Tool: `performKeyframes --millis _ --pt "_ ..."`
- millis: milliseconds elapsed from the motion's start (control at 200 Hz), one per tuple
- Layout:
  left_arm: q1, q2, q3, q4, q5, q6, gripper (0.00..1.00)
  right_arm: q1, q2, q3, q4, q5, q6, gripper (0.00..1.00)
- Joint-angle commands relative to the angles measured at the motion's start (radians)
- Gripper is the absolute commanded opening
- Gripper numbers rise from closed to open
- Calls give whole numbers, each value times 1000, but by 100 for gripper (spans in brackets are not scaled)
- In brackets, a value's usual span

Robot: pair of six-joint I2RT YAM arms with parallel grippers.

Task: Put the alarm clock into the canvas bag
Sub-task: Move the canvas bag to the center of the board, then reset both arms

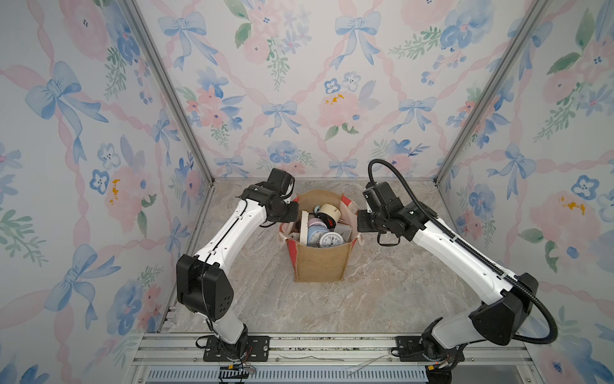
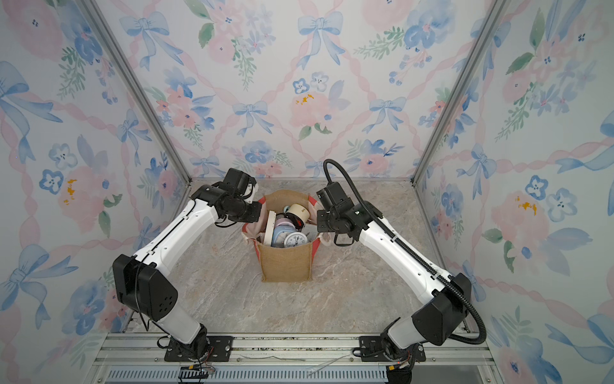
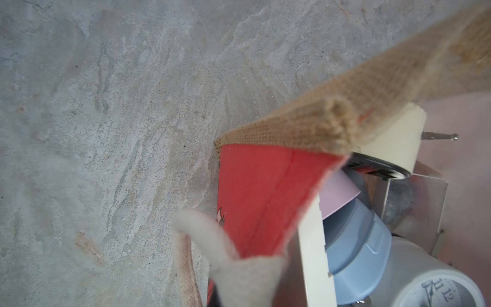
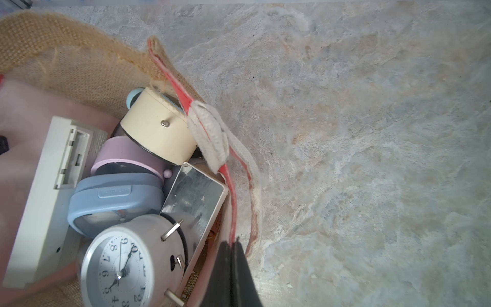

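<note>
The right tool pinches the red rim of the bag; the left tool is clenched too. A hard pull could tip it, spilling clocks.

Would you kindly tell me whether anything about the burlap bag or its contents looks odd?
Nothing is spilled, but the tan burlap bag is crammed: the white round alarm clock lies tilted on a jumble of other clocks, and the right gripper pinches the bag's red side panel.

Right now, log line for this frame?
red-sided tan burlap canvas bag: upright | white round alarm clock: inside bag | right tool: shut on bag rim | left tool: shut
</note>
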Motion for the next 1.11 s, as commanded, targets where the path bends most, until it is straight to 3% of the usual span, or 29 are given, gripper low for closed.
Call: performKeyframes --millis 0,35,170,295,395,485,575,590,685,800,970,1030,1100 --pt "3 -2 8 87 44 28 9 -3 -17 48 29 26 14 0" --pt "4 -1 9 87 39 27 15 -4 -19 50 31 25 11 1" --pt "11 -34 24 87 3 20 35 -23 -29 62 28 14 -4 29" --pt "49 -77 41 87 -35 26 45 -58 -56 86 16 7 -32 45" --pt "107 -112 30 95 -90 28 57 -135 -104 79 6 -12 -66 55" --pt "184 -145 -13 122 -136 22 77 -248 -158 30 24 -57 -91 67" --pt "276 -174 -100 178 -151 3 96 -373 -204 -56 69 -96 -113 90" --pt "291 -178 -115 189 -148 -1 98 -393 -210 -71 77 -101 -116 99" --pt "369 -207 -236 280 -177 -39 98 -498 -229 -176 132 -63 -121 97" --pt "410 -228 -406 395 -301 -88 98 -561 -251 -363 295 97 -148 97" --pt "404 -257 -683 688 -487 -117 97 -571 -265 -812 897 265 -326 97" --pt "387 -269 -797 853 -523 -65 97 -570 -213 -931 1147 272 -380 96" --pt "354 -280 -949 1070 -554 17 97 -568 -114 -997 1315 281 -410 97"
